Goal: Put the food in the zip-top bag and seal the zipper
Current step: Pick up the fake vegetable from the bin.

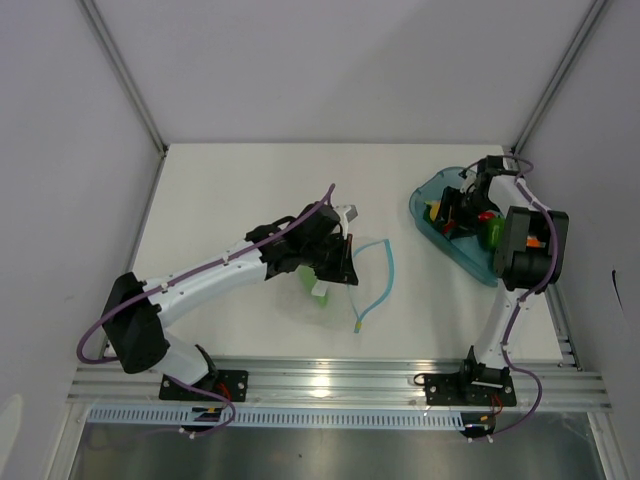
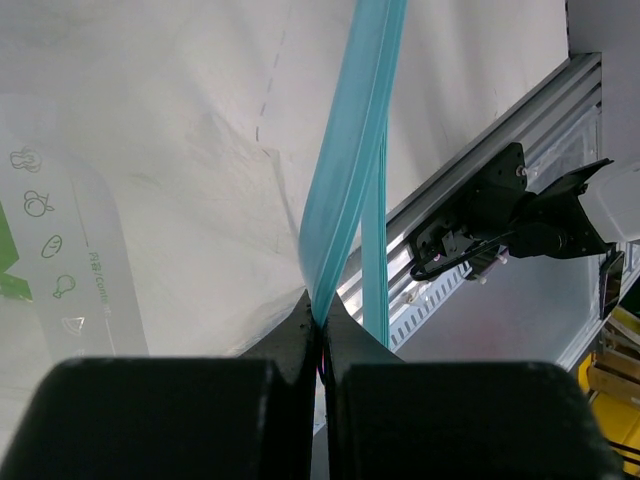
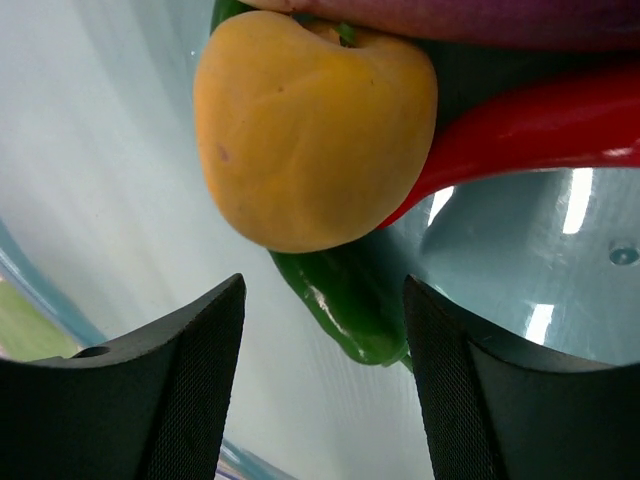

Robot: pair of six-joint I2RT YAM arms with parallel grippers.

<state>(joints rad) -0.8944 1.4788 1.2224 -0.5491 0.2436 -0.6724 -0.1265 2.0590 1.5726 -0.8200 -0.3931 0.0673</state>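
The white table (image 1: 250, 190) bore the teal tray (image 1: 468, 262) (food (image 1: 489, 232) inside) and the zip-top bag (image 1: 375, 280). The left gripper (image 2: 321, 322) clamped tight on the zipper (image 2: 350, 170); the right gripper (image 3: 322, 300) gaped, empty, over a yellow fruit (image 3: 310, 130) and green pepper (image 3: 350, 305).

Zipper (image 2: 345, 170): light blue-teal strip. Zip-top bag (image 2: 110, 280): clear, with a green patch and small green outline icons at 9 o'clock in the left wrist view.

Fruit (image 3: 310, 130): yellow-orange, matte. Around it:
- Red pepper (image 3: 520, 130), glossy, at 3 o'clock.
- Green pepper (image 3: 345, 300) at 6 o'clock.
- Purple eggplant (image 3: 480, 20) at 12 o'clock.

Tray (image 1: 468, 262): translucent teal. Table (image 1: 250, 180): white.
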